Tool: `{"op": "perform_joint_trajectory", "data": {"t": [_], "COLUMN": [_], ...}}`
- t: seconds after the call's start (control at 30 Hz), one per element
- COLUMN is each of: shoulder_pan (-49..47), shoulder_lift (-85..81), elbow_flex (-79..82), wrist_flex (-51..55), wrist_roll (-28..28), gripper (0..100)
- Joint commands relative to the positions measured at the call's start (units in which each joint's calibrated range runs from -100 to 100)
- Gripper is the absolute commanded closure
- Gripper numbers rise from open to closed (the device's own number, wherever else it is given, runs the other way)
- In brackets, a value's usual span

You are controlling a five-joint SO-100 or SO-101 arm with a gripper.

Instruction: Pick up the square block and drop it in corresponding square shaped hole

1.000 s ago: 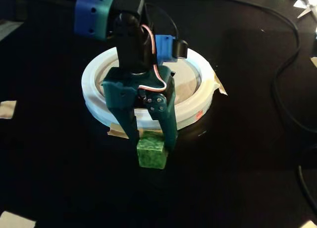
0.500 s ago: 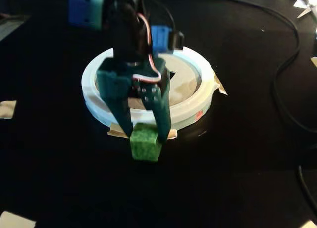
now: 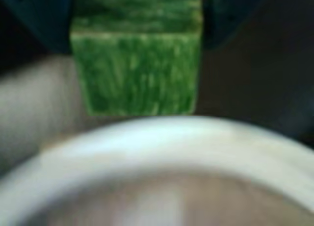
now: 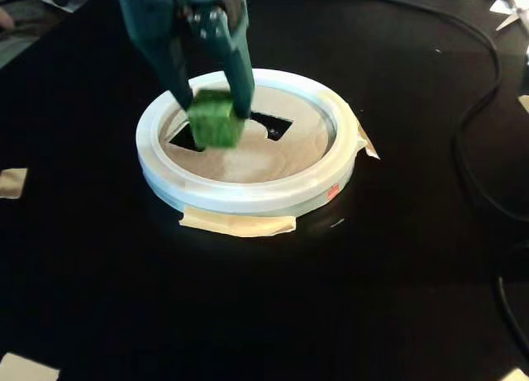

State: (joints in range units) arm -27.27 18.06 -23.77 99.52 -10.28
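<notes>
A green square block is held between my dark teal fingers. My gripper is shut on it and holds it above the round white-rimmed sorter lid, over its left part. A dark hole lies just left of the block and another dark hole to its right; their shapes are partly hidden. In the wrist view the block fills the upper middle between the two dark fingers, with the lid's white rim blurred below.
The lid is taped to a black table with tan tape. Black cables run along the right side. Bits of tape lie at the left and lower left edges.
</notes>
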Motion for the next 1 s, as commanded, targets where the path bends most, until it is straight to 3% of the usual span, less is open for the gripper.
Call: {"op": "perform_joint_trajectory", "data": {"t": [0.0, 0.4, 0.97], "shoulder_pan": [-9.18, -18.42, -18.42], "shoulder_lift": [-5.29, -0.9, 10.02], "elbow_flex": [-3.19, -3.01, -3.01], "wrist_flex": [0.48, 0.48, 0.18], "wrist_roll": [-4.74, -13.82, -14.46], "gripper": [73, 73, 73]}}
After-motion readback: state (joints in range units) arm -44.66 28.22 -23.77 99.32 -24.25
